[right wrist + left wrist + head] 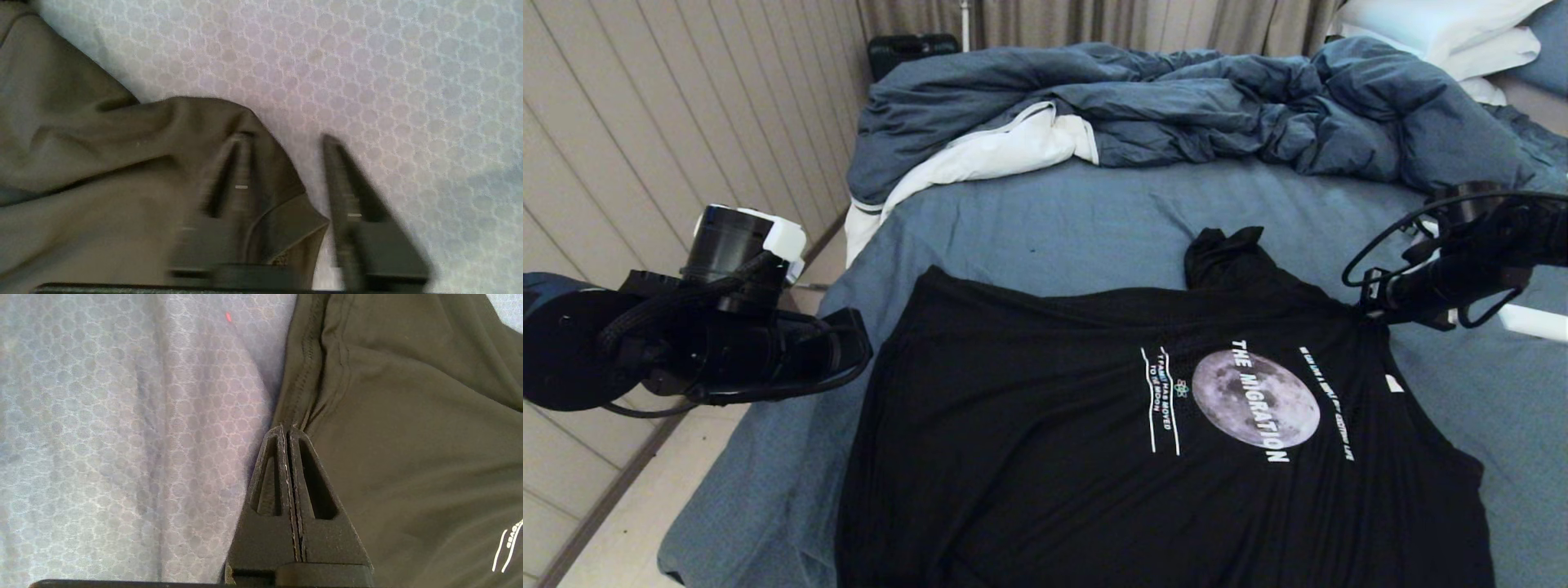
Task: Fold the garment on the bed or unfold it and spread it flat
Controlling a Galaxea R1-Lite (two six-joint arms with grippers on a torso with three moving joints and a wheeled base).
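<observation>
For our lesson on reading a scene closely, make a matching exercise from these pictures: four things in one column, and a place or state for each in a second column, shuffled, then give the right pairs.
Column one
1. black short-sleeved T-shirt with the grey moon print
2. dark blue duvet with white lining
3. left gripper
4. right gripper

Column two
A. bunched up at the far end of the blue-grey bed sheet
B. fingers apart at a bunched edge of the shirt
C. spread out, print facing up
D. fingers pressed together at the shirt's stitched hem

Pairs: 1-C, 2-A, 3-D, 4-B
</observation>
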